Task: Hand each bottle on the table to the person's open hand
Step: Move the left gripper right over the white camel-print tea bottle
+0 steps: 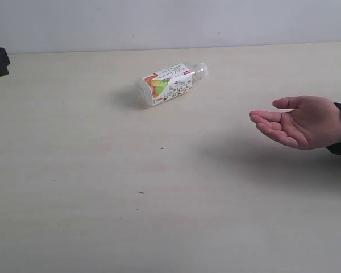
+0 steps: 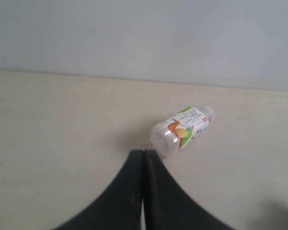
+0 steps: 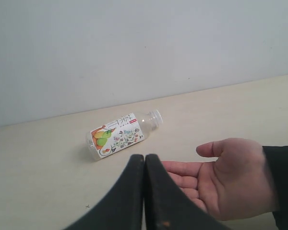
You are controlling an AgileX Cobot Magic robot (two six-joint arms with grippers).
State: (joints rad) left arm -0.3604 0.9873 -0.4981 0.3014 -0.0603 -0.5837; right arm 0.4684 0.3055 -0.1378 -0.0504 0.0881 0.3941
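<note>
Closed and empty, left gripper (image 2: 143,155) faces the base of the toppled bottle (image 2: 182,130), closer than the equally closed right gripper (image 3: 145,160).

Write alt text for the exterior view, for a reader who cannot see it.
A small clear bottle with a colourful label lies on its side on a pale table, cap toward the right. Apart from it, a person's open hand is held out at the right edge, palm up.
</note>
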